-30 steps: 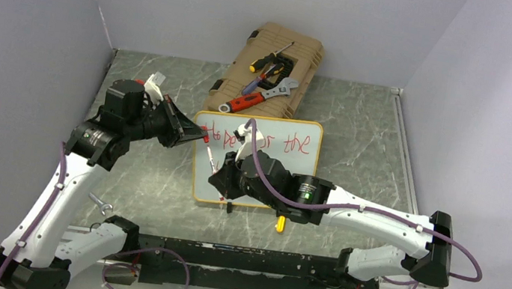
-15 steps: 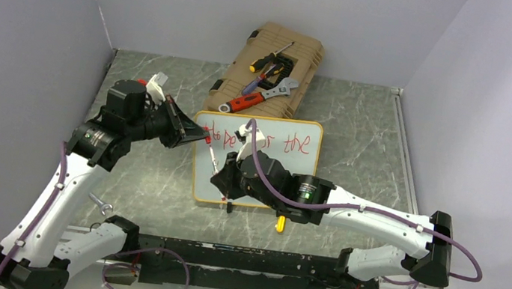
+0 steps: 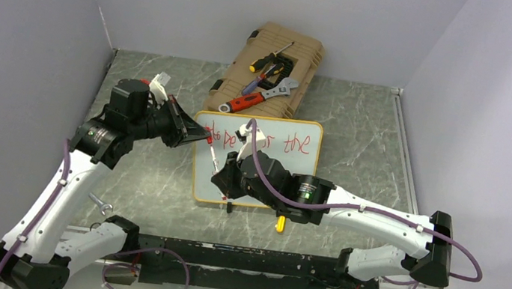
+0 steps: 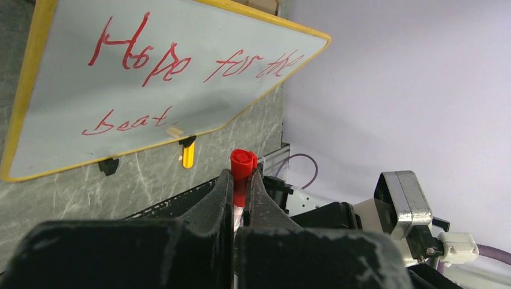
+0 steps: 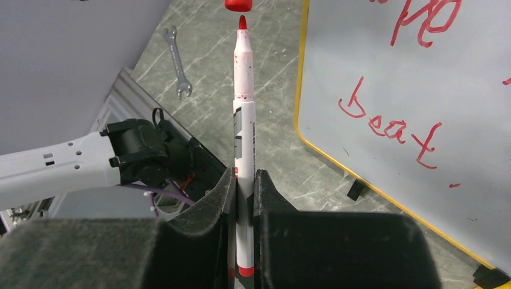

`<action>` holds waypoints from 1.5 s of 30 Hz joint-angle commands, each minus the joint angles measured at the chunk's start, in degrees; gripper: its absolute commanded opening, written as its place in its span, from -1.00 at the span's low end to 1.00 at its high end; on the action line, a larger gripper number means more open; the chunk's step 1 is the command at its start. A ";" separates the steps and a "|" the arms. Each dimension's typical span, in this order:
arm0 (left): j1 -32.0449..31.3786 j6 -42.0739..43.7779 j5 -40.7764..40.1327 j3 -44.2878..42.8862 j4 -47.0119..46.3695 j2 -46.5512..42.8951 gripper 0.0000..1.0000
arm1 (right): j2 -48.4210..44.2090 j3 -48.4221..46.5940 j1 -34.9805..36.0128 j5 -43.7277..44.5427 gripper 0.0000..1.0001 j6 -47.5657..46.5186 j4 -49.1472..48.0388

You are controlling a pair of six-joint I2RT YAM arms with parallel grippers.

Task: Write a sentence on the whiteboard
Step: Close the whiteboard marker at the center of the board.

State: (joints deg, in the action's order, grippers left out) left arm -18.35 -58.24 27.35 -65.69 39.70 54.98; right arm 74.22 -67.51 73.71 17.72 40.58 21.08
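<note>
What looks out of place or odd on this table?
A small silver open-end wrench lies alone on the grey marbled table near the left arm's base, far from the other tools on the tan plastic case at the back. Nothing looks spilled or broken.

Pale lilac walls (image 3: 257, 8) enclose a marbled work table (image 3: 361, 129)
Three plain panels meet at the far corners; the left one sits darker; the grey-green, white-veined surface is evenly lit

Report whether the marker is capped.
Uncapped: the marker in the right gripper shows a bare tip; the left gripper holds the red cap.
</note>
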 commanded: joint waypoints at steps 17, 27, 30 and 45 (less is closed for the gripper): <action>-0.55 0.15 0.14 0.80 -1.31 -0.66 -1.00 | -2.03 -1.89 0.38 1.18 -1.00 0.02 0.14; -0.72 0.04 0.80 0.89 -1.56 -1.10 -1.00 | -2.16 -1.45 0.38 1.36 -1.00 0.53 0.19; -0.77 -0.07 1.36 1.15 -1.91 -1.17 -1.00 | -2.05 -1.40 0.38 1.43 -1.00 0.69 0.35; -1.04 -1.41 3.63 4.52 -4.87 -3.88 -1.00 | 0.07 -3.77 -0.53 2.09 -1.00 0.98 2.82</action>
State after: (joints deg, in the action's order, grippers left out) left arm -19.11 -58.72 28.71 -61.78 37.17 52.71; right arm 74.26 -68.49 73.69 17.87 41.21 23.97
